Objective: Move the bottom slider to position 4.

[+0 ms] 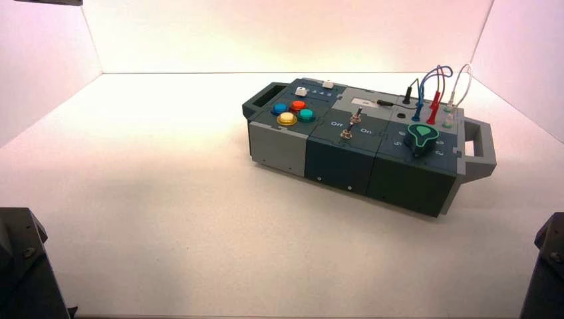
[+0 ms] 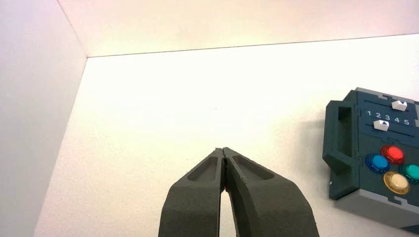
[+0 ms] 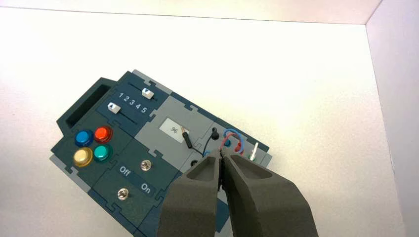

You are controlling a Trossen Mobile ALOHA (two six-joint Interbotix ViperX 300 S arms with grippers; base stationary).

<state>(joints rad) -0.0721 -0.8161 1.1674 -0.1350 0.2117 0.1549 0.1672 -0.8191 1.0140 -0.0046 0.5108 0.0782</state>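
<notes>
With both fingertips of each black tool together, the left tool (image 2: 223,150) hangs over the pale bench (image 2: 128,128) left of the dark blue-grey box (image 3: 106,173), the right tool (image 3: 221,151) above its wired end. Small white bottom slider (image 2: 381,125) sits nearer the 1 (image 2: 368,113) than the printed white 4 (image 2: 397,120).

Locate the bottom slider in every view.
High view: left part of the box, behind the blue button, the slider.
Left wrist view: far right, upper half, under the numerals.
Right wrist view: left of centre, beside the numerals.
Shared landmark: the red button.
</notes>
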